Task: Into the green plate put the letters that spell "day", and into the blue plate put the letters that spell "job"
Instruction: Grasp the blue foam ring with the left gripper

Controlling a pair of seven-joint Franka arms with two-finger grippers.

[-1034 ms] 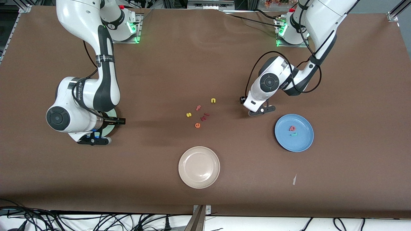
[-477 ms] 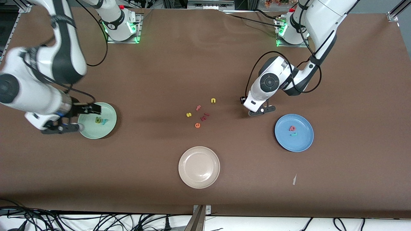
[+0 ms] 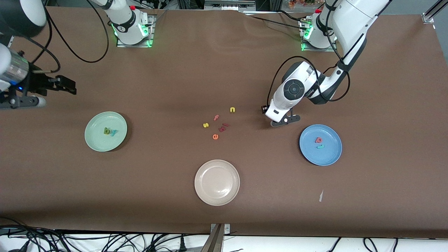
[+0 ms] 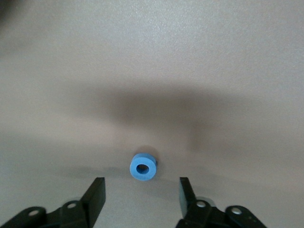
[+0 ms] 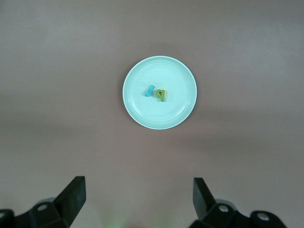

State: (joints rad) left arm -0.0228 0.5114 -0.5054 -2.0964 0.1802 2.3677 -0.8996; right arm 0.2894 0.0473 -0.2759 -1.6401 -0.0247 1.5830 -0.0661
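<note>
A blue "o" (image 4: 143,166) lies flat on the brown table just past the fingertips of my left gripper (image 4: 141,184), which hangs low over it with its jaws open. In the front view this gripper (image 3: 285,120) hides the "o", beside the blue plate (image 3: 329,154) that holds a red "b" (image 3: 318,140) and a teal "j" (image 3: 320,146). The green plate (image 3: 96,140) holds a teal "y" (image 5: 150,90) and a yellow "a" (image 5: 162,95) with a dark green piece against it. My right gripper (image 3: 22,101) is raised and open at the right arm's end, looking down on that plate (image 5: 137,109).
An empty beige plate (image 3: 206,192) sits nearer the front camera at mid-table. Loose letters lie in the middle: yellow "n" (image 3: 232,109), pink "f" (image 3: 216,117), yellow "s" (image 3: 205,125), orange "e" (image 3: 215,137), dark red pieces (image 3: 224,126). A white scrap (image 3: 321,196) lies near the blue plate.
My right arm has swung up and away from the green plate toward its end of the table, uncovering the letters in it. The left arm has stayed in place.
</note>
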